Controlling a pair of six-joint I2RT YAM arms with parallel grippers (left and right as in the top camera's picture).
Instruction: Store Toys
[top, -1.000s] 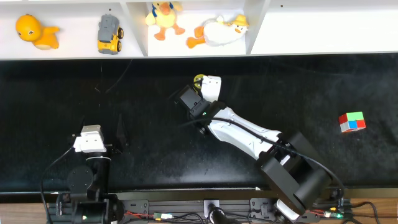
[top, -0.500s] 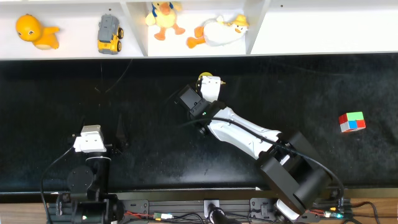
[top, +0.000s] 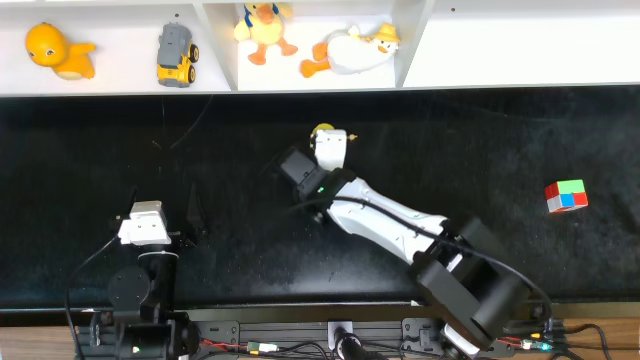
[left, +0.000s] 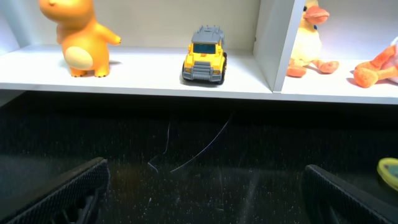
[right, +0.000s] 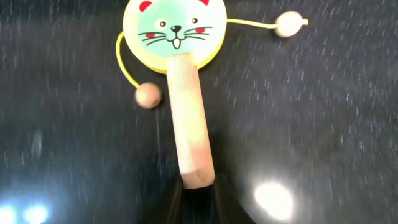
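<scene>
Top view, item list.

1. Cat-face rattle drum (right: 186, 93): round green-and-yellow disc, plain wooden handle, two wooden beads on yellow strings, one to each side of the disc. It sits over the black desk (top: 500, 130) near the middle, short of the shelf front. Whether it rests on the surface cannot be told.
2. Right gripper (right: 198, 186): jaws pinched narrowly on the butt end of the drum's handle, with the disc pointing away from the wrist.
3. Left gripper (left: 205, 168): at the desk's left side near its own base, facing the shelf. Jaws spread wide, nothing between them.
4. White shelf (top: 120, 85) along the far edge of the desk, split by dividers.
   - Left compartment: orange dinosaur-like figure (top: 55, 50) and yellow toy truck (top: 177, 55), standing apart.
   - Middle compartment: yellow plush duck (top: 265, 28), upright; beside it a white plush duck (top: 355, 50), lying on its side.
5. Colour cube (top: 566, 196): on the desk at the far right, well apart from both arms.
</scene>
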